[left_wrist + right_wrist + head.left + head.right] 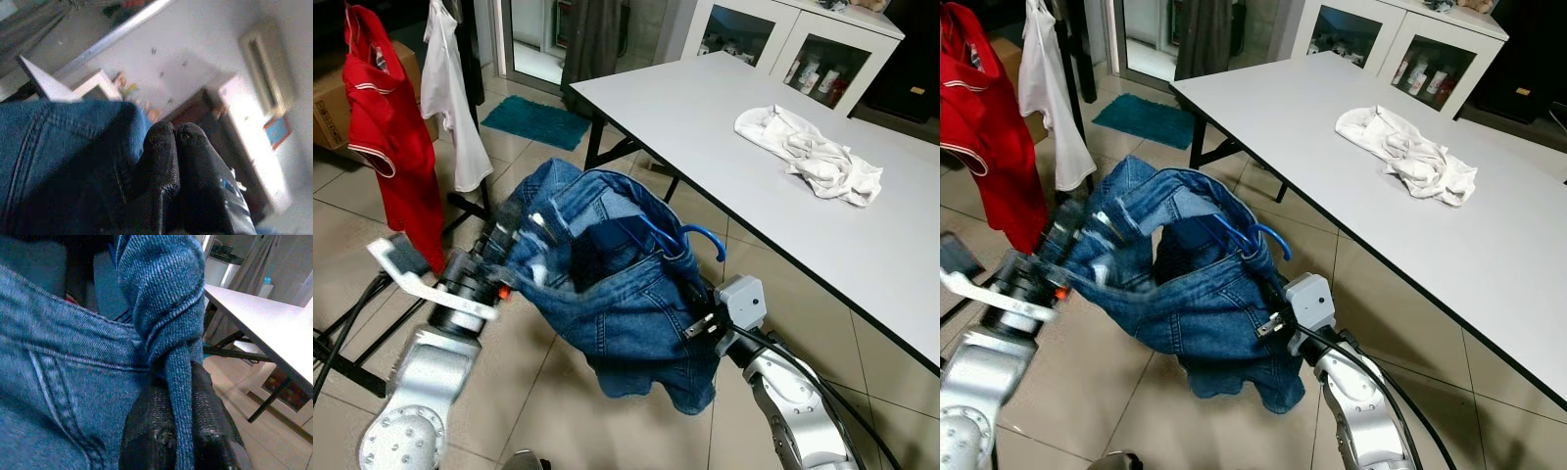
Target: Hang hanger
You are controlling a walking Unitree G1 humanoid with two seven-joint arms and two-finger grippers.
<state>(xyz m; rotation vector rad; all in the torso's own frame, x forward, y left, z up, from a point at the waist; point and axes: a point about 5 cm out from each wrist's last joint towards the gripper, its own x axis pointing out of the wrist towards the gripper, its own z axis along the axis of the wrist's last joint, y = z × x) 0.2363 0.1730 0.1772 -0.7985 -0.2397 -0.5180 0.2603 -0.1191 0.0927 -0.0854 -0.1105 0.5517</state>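
1. One end effector bearing the load: blue denim jeans point(626, 304) on a blue hanger point(668, 235), held up by the right arm alone above the tiled floor point(558, 392), just beside the near edge of the white surface point(803, 215).
2. Left end effector point(176, 142) closed, fingertips pressed together on nothing, beside the denim at the waistband.
3. Right end effector point(181, 406) clamped on a twisted strip of denim, seen running between its black fingers.
4. Hanger hook point(710, 240) poking free above the waistband, pointing toward the surface's edge, caught on nothing.
5. Judged step: fitting the jeans on the hanger, hanging not yet done.
6. Likely target: clothes rack point(460, 201) at the robot's left, already bearing a red shirt point(396, 147) and a white garment point(450, 98).
7. Next move, as a judgement: turn toward the rack, lift the hook above its rail, lower onto it, then let go; risk of jeans sliding off the hanger.
8. Containers: glass-door cabinet point(773, 44) beyond the surface's far corner, bottles on its shelves; contents too small to name.
9. Crumpled white cloth point(808, 152) lying on the surface, well apart from the jeans.
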